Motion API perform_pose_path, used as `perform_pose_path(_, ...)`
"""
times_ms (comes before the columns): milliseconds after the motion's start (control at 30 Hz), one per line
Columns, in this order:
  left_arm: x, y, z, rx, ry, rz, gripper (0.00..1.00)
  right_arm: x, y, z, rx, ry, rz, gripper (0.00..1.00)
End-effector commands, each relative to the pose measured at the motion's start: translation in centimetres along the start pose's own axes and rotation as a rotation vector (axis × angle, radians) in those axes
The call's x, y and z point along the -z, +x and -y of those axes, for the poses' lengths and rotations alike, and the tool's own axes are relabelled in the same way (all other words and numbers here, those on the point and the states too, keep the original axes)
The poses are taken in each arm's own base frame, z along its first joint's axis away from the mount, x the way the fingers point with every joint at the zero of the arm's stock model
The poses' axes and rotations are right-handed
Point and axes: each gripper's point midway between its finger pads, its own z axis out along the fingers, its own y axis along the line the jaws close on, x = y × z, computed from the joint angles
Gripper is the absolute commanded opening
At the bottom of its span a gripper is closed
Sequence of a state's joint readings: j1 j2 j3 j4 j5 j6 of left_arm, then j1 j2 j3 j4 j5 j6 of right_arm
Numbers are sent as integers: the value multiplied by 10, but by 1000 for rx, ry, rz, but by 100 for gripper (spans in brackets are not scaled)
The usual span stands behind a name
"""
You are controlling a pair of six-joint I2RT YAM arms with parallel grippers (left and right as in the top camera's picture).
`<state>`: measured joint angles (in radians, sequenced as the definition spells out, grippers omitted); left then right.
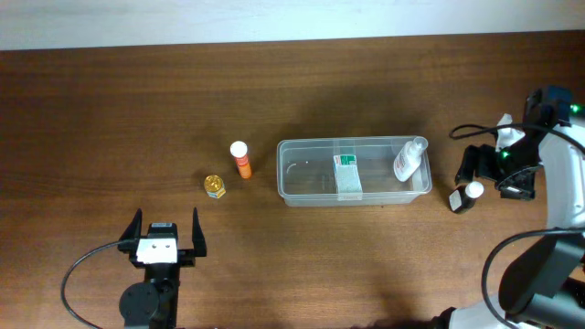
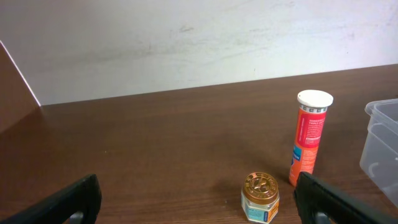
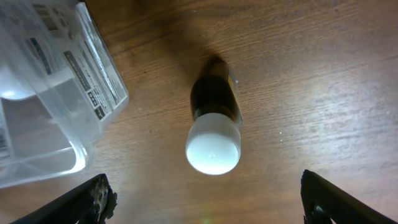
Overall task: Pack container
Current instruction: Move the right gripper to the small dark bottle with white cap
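The container is a long clear tub at mid-table. In it lie a white-and-green box and a white bottle. A dark bottle with a white cap stands on the table just right of the tub. My right gripper hovers over it, open and empty; in the right wrist view the bottle stands just ahead of the open fingers, with the tub's corner on the left. My left gripper is open and empty near the front edge.
An orange tube with a white cap stands left of the tub, and a small gold-lidded jar sits beside it. In the left wrist view the jar and tube stand ahead of the open fingers, toward the right.
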<state>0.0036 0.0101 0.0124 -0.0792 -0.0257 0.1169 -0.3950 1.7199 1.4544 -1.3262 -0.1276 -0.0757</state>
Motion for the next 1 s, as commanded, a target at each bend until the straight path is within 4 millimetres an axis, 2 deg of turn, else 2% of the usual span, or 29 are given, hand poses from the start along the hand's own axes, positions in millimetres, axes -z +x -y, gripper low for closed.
perform_pose_path(0, 0, 1, 0, -15, 2, -2, 99, -4, 2, 11, 125, 50, -20, 90)
perform_pose_path(133, 0, 1, 0, -15, 2, -2, 99, -3, -2, 24, 158, 125, -16, 89)
perform_pose_path(267, 0, 1, 0, -15, 2, -2, 99, -8, -8, 25, 233, 128, 4, 89)
perform_pose_path(367, 0, 1, 0, -15, 2, -2, 99, -16, -5, 25, 233, 123, -21, 89)
perform_pose_path(500, 0, 1, 0, -15, 2, -2, 99, -36, -5, 26, 255, 106, -45, 89)
perform_pose_path(567, 0, 1, 0, -15, 2, -2, 99, -38, -10, 24, 256, 96, -32, 89)
perform_pose_path(667, 0, 1, 0, -15, 2, -2, 99, -43, -18, 19, 284, 65, -6, 81)
perform_pose_path(967, 0, 1, 0, -15, 2, -2, 99, -60, -16, 16, 278, 24, -53, 80)
